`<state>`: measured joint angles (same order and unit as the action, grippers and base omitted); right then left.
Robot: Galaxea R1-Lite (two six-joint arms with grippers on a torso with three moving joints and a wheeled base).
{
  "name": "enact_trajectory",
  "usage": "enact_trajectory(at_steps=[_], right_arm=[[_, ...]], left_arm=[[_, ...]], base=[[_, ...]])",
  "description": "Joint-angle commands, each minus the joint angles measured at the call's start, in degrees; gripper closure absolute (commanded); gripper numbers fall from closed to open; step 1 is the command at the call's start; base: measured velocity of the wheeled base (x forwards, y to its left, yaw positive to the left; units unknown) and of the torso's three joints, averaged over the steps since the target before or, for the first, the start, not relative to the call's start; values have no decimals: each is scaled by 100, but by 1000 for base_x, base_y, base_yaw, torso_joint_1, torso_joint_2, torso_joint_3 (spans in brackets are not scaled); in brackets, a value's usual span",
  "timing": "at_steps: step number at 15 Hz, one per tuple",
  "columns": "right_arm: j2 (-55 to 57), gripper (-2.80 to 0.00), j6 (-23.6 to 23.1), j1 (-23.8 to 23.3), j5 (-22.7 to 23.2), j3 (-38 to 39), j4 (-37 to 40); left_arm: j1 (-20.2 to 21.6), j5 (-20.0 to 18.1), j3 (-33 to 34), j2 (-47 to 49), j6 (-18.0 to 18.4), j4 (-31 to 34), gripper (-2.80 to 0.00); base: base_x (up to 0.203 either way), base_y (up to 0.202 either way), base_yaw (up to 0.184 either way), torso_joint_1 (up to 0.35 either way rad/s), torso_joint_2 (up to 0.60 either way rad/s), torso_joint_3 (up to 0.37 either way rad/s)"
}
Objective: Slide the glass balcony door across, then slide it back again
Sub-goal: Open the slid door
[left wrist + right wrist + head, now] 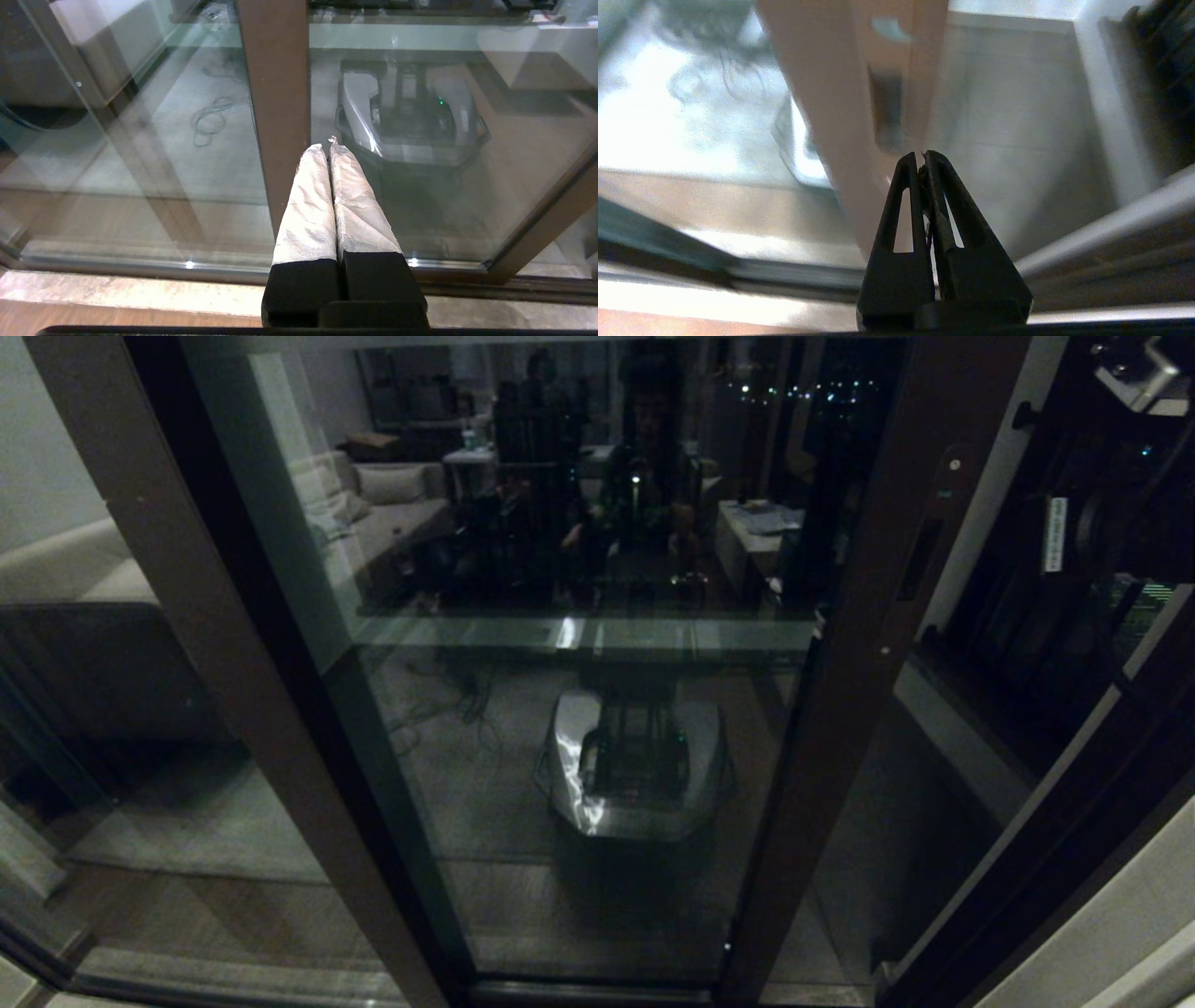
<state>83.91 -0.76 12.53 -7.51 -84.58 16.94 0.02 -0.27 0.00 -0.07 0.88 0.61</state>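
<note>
Glass balcony door (579,644): tall pane in a dark brown frame, filling the middle of the head view; the room and the robot's base show mirrored in the glass.
Handle stile (868,616): the door's right-hand frame member, running from top right down toward the floor track.
Handle slot (920,558): narrow black recess set in the handle stile, with a small screw above it.
Door opening (952,784): a gap just right of the handle stile, with pale balcony floor showing through; the door does not reach the right side of its frame.
Fixed post (252,691): wider plain brown upright, well left of the handle stile.
Left end effector (326,145): foil-wrapped fingers pressed together, closed on nothing, tips close to a brown upright (278,93) of the door frame; contact cannot be told.
Right end effector (920,158): black fingers closed together, empty, tips just below the handle slot (887,112) on the stile (859,93); whether they touch it cannot be told.
Floor track (140,268): runs along the door's foot.
</note>
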Motion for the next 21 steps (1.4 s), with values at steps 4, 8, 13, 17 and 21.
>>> enact_trajectory(at_steps=[4, 8, 13, 17, 21], right_arm=[[-601, 0, -275, -585, 240, 160, 512], [222, 0, -88, -826, 615, 133, -494], [986, 0, 174, -772, 506, -86, -1303], [1180, 0, 545, -538, 453, -457, -1316], [1186, 0, 677, -25, 141, -498, -1316]], left_arm=[[2, 0, 9, -1, 0, 0, 0], [6, 0, 9, -1, 0, 0, 0], [2, 0, 9, -1, 0, 0, 0], [2, 0, 9, -1, 0, 0, 0], [-2, 0, 9, -1, 0, 0, 0]], base=[[0, 0, 0, 0, 0, 0], [0, 0, 0, 0, 0, 0], [0, 0, 0, 0, 0, 0], [0, 0, 0, 0, 0, 0], [0, 0, 0, 0, 0, 0]])
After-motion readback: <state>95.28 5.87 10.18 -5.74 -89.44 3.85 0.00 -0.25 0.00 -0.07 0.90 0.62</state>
